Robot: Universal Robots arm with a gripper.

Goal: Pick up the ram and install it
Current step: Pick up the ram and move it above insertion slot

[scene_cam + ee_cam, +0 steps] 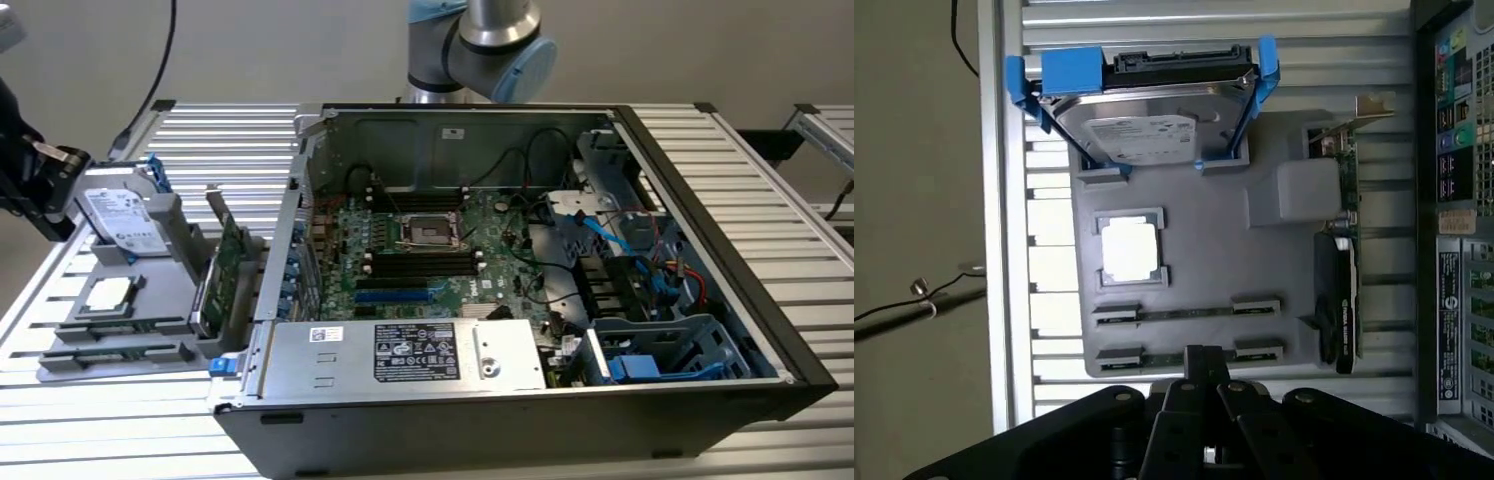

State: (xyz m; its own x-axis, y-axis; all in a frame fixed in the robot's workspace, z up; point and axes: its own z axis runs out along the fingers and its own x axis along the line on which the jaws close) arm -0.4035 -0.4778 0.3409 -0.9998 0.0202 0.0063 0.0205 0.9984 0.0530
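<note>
Slatted metal table [747,200] carries a flat grey tray [1254,260] and, just beside one long side of the tray, an open computer case [534,300] with its board facing up. The ram [1159,354] lies in the tray's outermost pair of brackets, running right along the tray's short edge, and a second stick [1189,313] lies parallel to it, one row further in. Further into the tray from these sits a square processor chip [1129,250], and at the tray's opposite end a hard drive [1144,130] in a blue bracket leans up. An expansion card [1341,300] stands on edge along the tray's case-side border, walling that side off. The tray's other long side has only a strip of bare slats before the table's edge. The gripper [1201,358] hangs above the tray's ram end, fingers pressed together and holding nothing, its tips lined up over the middle of the ram, with nothing standing tall around the two bracket rows.
</note>
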